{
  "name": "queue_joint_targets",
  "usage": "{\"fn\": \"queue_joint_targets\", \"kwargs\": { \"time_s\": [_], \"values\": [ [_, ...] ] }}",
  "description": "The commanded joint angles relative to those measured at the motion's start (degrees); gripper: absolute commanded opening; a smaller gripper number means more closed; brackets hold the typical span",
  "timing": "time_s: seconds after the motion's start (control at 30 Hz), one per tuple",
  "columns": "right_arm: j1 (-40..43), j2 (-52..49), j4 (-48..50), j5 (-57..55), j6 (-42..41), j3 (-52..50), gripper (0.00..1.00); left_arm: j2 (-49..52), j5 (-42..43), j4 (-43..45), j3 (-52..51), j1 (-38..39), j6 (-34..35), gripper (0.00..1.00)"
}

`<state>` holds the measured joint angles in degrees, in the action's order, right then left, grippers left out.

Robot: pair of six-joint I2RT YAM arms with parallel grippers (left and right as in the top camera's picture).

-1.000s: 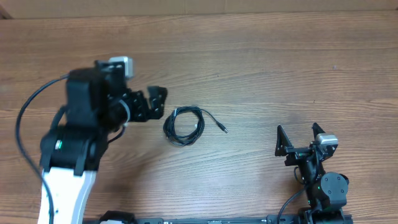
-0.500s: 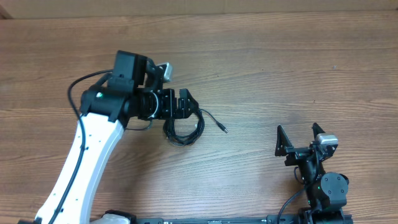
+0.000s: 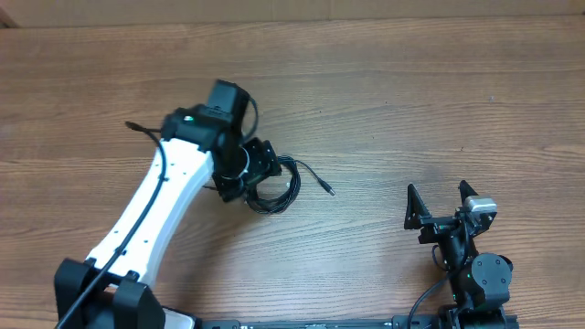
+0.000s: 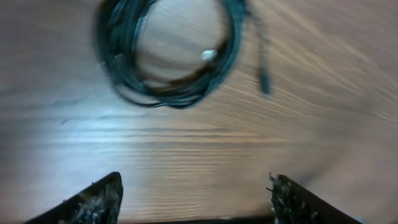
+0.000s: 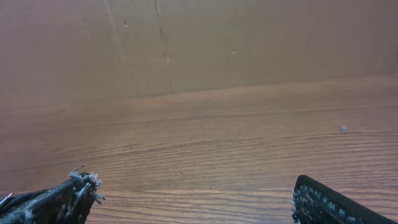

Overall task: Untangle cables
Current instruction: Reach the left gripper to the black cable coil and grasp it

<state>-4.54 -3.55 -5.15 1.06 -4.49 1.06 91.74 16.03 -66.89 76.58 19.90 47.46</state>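
Left pincer (image 3: 260, 168) hangs at the left edge of the cable coil (image 3: 291, 188), jaws apart, only bare wood between them in the wrist view, so nothing is gripped. The coil lies flat mid-desk (image 3: 411, 91), its plug end (image 3: 327, 191) trailing off to the right. Right pincer (image 3: 435, 192) sits well apart, spread wide and empty. My worry: if I clamp the whole bundle, the loops drag as one lump and tighten. A shallow pinch could let the thin cord slip out.

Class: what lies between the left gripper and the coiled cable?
Only bare wooden table separates the left gripper from the coiled cable, shown in the left wrist view.
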Motion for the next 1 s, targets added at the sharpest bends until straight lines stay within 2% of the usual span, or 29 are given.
{"fn": "queue_joint_targets", "kwargs": {
  "time_s": [0.0,0.37,0.53,0.63,0.7,0.77,0.87,0.9,0.97],
  "values": [
    [0.1,0.0,0.3,-0.1,-0.1,-0.6,1.00,2.2,-8.6,-1.3,1.2,2.3,11.0,0.77],
    [0.1,0.0,0.3,-0.1,-0.1,-0.6,1.00,14.7,-10.4,-1.4,1.2,4.8,24.3,0.79],
    [0.1,0.0,0.3,-0.1,-0.1,-0.6,1.00,20.6,-7.8,-0.9,1.2,4.9,27.0,0.78],
    [0.1,0.0,0.3,-0.1,-0.1,-0.6,1.00,23.6,-5.4,0.6,1.2,4.9,27.4,0.73],
    [0.1,0.0,0.3,-0.1,-0.1,-0.6,1.00,25.2,-4.8,1.6,1.2,4.9,27.5,0.64],
    [0.1,0.0,0.3,-0.1,-0.1,-0.6,1.00,26.4,-5.0,1.8,1.2,4.9,27.8,0.36],
    [0.1,0.0,0.3,-0.1,-0.1,-0.6,1.00,27.0,-7.1,1.7,1.2,4.9,28.0,0.10],
    [0.1,0.0,0.3,-0.1,-0.1,-0.6,1.00,27.0,-8.1,1.4,1.2,4.9,27.9,0.04],
    [0.1,0.0,0.3,-0.1,-0.1,-0.6,1.00,26.5,-10.1,0.6,1.3,4.7,27.4,0.04]
  ]
}}
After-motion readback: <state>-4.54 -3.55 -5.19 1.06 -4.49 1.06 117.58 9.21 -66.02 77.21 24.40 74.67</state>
